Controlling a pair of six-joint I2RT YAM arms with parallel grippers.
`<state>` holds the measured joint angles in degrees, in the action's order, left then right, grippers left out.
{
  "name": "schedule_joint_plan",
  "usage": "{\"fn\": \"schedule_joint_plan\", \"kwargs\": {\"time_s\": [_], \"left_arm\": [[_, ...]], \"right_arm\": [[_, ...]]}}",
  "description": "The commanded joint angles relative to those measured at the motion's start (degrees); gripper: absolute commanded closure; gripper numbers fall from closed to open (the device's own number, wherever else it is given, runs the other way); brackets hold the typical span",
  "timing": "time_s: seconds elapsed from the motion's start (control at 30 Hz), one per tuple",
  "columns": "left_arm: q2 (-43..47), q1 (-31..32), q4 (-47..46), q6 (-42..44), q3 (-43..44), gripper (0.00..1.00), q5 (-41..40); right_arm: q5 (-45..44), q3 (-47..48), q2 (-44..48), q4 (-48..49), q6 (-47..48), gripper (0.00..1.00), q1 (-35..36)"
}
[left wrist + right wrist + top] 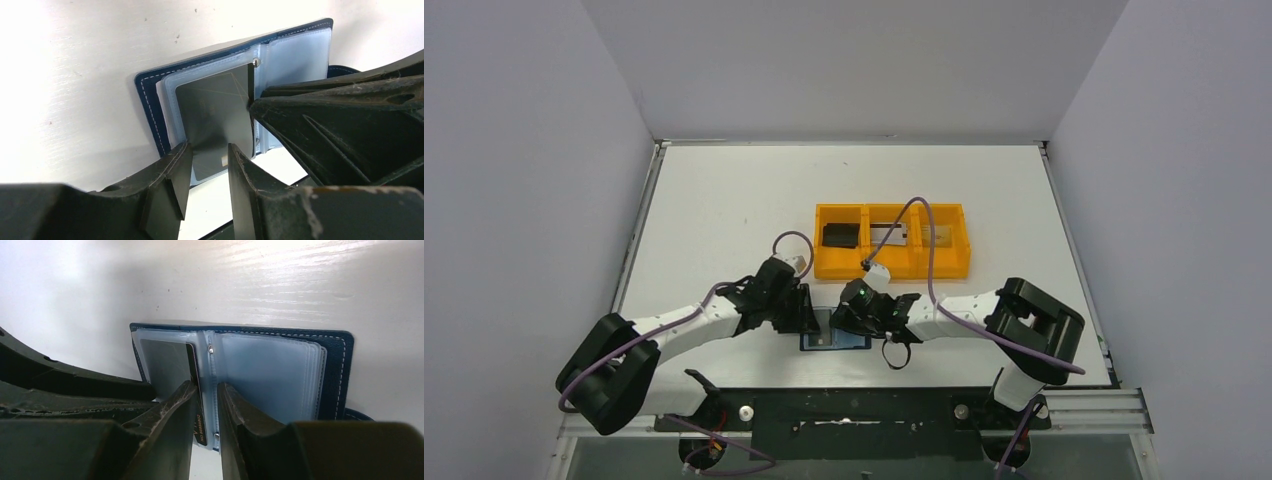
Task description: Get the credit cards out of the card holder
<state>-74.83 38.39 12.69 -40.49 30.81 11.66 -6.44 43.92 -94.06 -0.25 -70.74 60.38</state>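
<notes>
straddling the dark credit card (pixel 215 110) in the card holder (pixel 147 100) at its 9 o'clock half, the left tool (pixel 209 150) has an unclear grip; right tool (pixel 206 385), parted, pins the spine (pixel 212 370). pocket friction could drag the holder.

The top external camera hangs high behind the arm bases, tilted down over the whole worktop (pixel 724 220) toward the back wall. The wrist cameras sit low and very close — one looks along the left gripper (pixel 207 150), the other along the right gripper (pixel 205 387), from opposite sides. All three views share the open card holder (pixel 834 341).
</notes>
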Motion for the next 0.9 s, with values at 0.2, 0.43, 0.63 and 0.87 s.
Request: {"fn": "schedule_joint_plan", "kwargs": {"time_s": [0.2,0.43,0.63,0.87], "left_arm": [[0.82,0.82,-1.03,-1.9,-4.34,0.72,-4.27],[1.43,0.81,-1.06,-1.71,-4.61,0.75,-4.62],[1.44,0.84,-1.61,-1.85,-4.64,0.79,-4.33],[1.44,0.81,-0.92,-2.24,-4.62,0.85,-5.83]], "right_arm": [[6.95,-4.02,0.8,15.82,1.44,0.77,-1.17],[8.55,-4.12,-0.48,15.93,1.16,0.8,-1.94],[9.88,-4.32,-0.17,18.26,2.65,0.93,-1.93],[9.29,-5.88,1.35,19.51,2.17,1.0,-2.0]]}}
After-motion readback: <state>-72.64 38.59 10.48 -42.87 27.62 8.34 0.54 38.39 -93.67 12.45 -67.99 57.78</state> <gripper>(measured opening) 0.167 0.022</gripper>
